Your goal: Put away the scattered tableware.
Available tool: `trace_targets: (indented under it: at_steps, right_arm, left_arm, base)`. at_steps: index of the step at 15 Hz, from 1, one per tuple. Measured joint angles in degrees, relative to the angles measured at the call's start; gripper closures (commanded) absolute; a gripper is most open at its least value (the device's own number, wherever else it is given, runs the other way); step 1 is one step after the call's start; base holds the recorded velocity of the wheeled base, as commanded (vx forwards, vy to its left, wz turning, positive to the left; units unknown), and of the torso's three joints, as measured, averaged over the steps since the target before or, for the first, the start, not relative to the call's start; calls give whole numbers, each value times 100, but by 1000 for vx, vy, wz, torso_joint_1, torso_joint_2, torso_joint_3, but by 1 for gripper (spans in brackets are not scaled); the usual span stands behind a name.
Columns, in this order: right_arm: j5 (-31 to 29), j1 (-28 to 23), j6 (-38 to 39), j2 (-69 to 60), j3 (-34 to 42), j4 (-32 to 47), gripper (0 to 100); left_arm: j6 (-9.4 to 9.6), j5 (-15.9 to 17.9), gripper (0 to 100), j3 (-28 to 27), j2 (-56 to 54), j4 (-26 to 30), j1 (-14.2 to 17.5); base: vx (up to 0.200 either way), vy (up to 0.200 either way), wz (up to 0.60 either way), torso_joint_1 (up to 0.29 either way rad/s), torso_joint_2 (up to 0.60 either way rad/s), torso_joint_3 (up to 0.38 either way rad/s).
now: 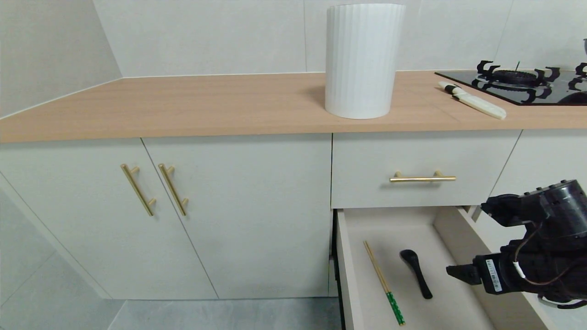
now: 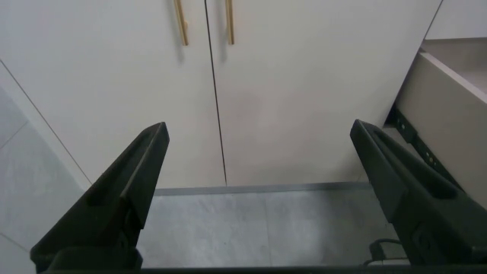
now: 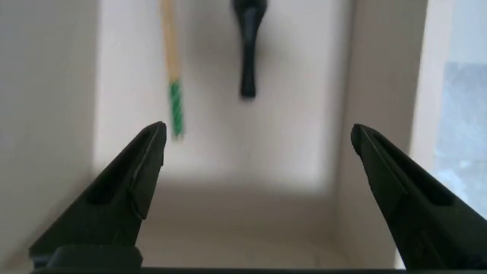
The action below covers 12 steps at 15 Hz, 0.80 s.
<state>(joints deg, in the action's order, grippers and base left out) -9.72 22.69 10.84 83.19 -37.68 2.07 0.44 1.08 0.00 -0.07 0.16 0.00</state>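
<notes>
Left gripper (image 2: 257, 133): jaws spread wide, empty, facing the cabinet doors.
Chopsticks (image 1: 384, 283): slim wooden pair with green tips, lying in the open drawer (image 1: 390, 224).
Spoon (image 1: 416, 274): glossy black, at 3 o'clock of the chopsticks.
Knife (image 1: 472, 101): on the surface (image 1: 183, 101), at 3 o'clock of the ribbed white canister (image 1: 364, 59); probably stiff, light, slick and sharp-edged, best gripped across the handle.
Right gripper (image 3: 257, 131): jaws wide, empty, above the drawer.
</notes>
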Motion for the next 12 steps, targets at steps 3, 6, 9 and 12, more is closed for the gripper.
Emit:
trace_targets:
  at_steps: [3, 6, 9, 12]
  right_arm:
    - [-7, 134, -4, -362, -79, 50, 0]
    - [-5, 154, -4, -477, -88, 52, 0]
    - [-5, 154, -2, -513, -84, 50, 0]
    - [-5, 154, -11, -518, -68, 55, 0]
  left_arm:
    - [13, 2, 0, 0, 0, 2, 0]
    - [2, -2, 0, 0, 0, 2, 0]
    - [-6, 0, 0, 0, 0, 0, 0]
    - [-4, 0, 0, 0, 0, 2, 0]
  base:
    - [0, 0, 0, 0, 0, 0]
    - [0, 0, 0, 0, 0, 0]
    - [0, 0, 0, 0, 0, 0]
    - [-200, 0, 0, 4, 1, -1]
